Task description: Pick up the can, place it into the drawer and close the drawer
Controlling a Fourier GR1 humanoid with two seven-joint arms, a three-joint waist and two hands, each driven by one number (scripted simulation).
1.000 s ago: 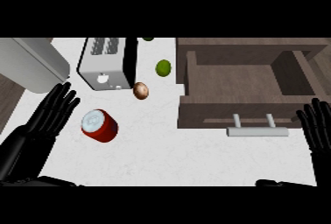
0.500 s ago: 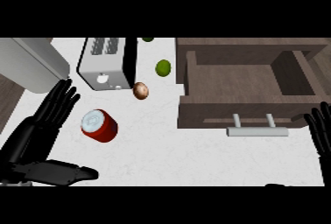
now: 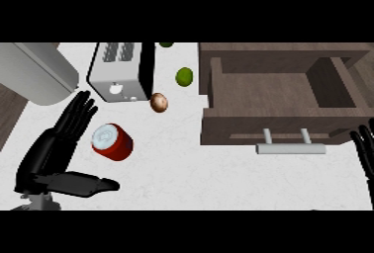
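Head view. Against the earlier frame, the left robot hand (image 3: 60, 148) sits closer to the can (image 3: 112, 142), its thumb swung out beneath it; the right robot hand (image 3: 364, 150) has slid further toward the right edge, only fingers showing. The left robot hand is open, fingers straight beside the can's left, holding nothing. The right is open too and empty.

The can is a short red cylinder with a pale lid, standing upright on the white speckled counter (image 3: 219, 183), its lid facing up. It rests left of the drawer (image 3: 277, 94), well apart. The drawer is a dark wooden box, pulled open, with a metal bar handle (image 3: 290, 147).
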